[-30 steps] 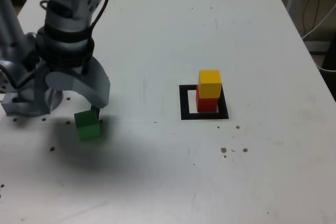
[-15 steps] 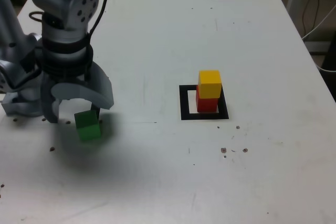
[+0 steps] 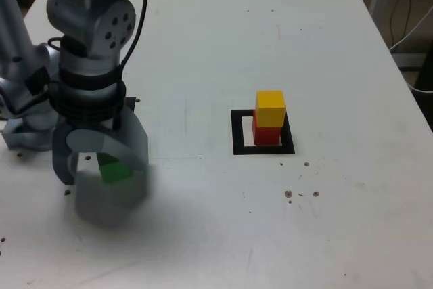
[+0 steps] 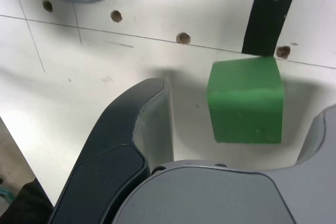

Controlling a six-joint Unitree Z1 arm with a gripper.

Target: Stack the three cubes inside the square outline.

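Hand (image 3: 101, 164) has dropped around green cube (image 3: 114, 169) — cube half hidden.

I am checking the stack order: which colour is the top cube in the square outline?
Yellow cube; it shows best in the exterior view.

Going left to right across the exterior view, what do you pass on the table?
Gripper straddling the green cube → black square outline → the red cube with the yellow cube stacked on it, inside that outline.
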